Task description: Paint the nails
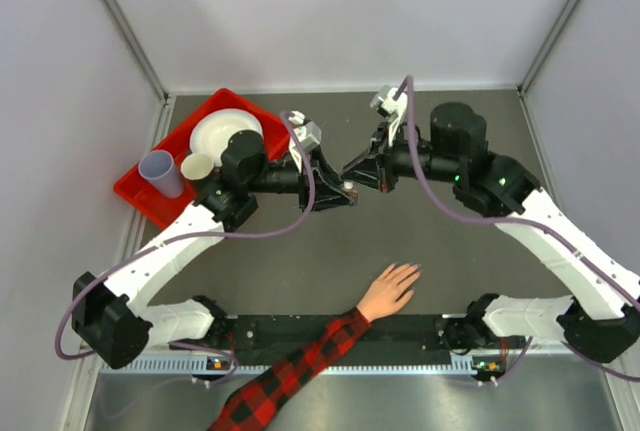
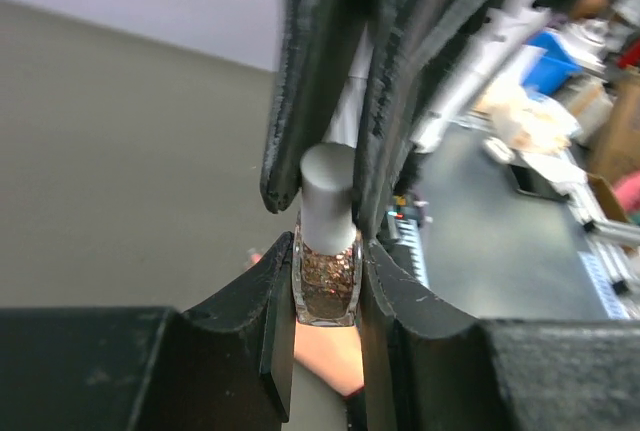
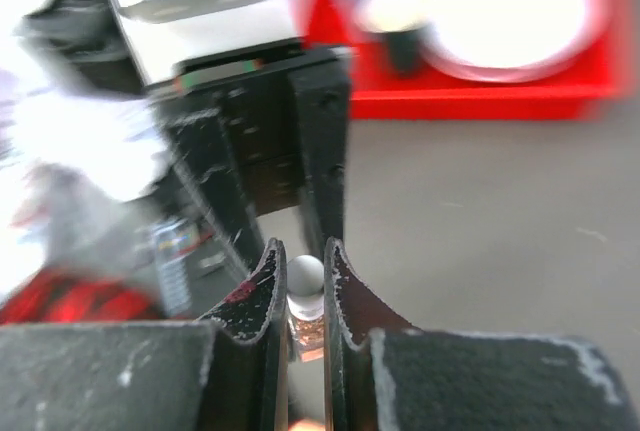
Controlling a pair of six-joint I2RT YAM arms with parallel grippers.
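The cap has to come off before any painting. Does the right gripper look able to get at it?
Probably yes. The left gripper clamps the bottle by its glass body only, leaving the cap bare, and the right gripper flanks the cap, seemingly closed on it.

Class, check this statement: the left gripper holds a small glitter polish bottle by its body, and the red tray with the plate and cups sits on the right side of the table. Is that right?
Not quite. The red tray with the plate and cups sits on the left side of the table, as the top view shows. The left gripper does hold the bottle by its body.
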